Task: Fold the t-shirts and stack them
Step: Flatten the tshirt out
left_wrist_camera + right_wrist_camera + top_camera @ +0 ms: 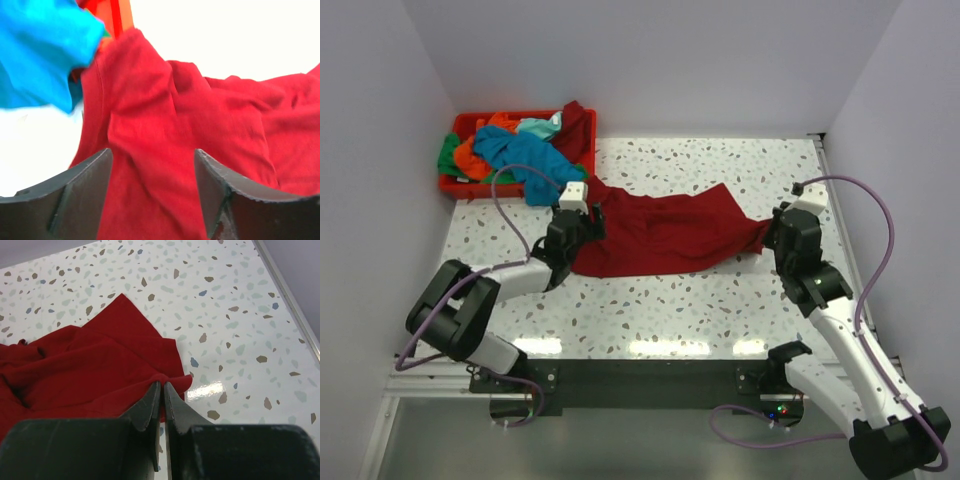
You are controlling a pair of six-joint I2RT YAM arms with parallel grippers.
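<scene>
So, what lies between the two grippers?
The dark red t-shirt, stretched from left gripper to right gripper; the top external view shows it.

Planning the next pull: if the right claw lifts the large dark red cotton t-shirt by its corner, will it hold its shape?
Probably not: the large dark red cotton t-shirt lies creased and bunched, so it should droop. Its far end lies on the table beside the red plastic bin, so it may drag.
</scene>
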